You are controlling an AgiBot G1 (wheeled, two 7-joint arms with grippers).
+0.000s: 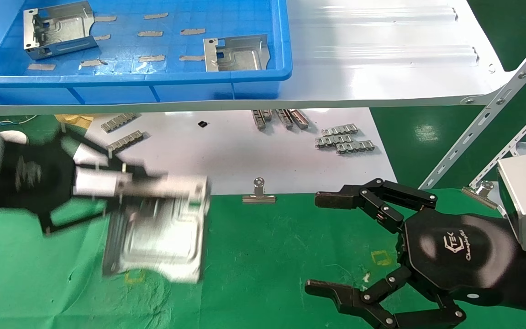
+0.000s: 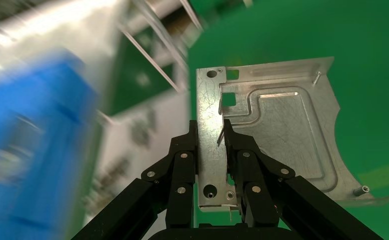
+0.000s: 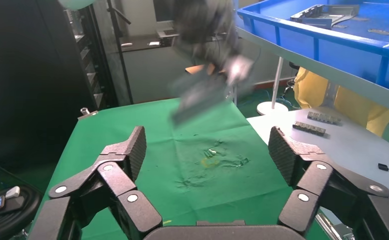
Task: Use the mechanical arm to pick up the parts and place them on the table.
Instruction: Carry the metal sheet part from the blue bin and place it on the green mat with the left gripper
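Right gripper (image 1: 322,242) idles open; left jaws pinch the part (image 2: 267,135) edge—lower it flat onto the tabletop (image 1: 267,256).

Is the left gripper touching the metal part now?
Touching: the left wrist view shows the left gripper fingers shut on the metal part's folded edge.

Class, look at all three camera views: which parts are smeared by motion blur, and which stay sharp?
Head view: the left claw and its shiny silver sheet-metal bracket are smeared; the open right claw and blue plastic tray are crisp. Left wrist view: the gripped bracket is sharp, but the tray behind streaks. Right wrist view: the bracket blurs above the sharp green cloth table.
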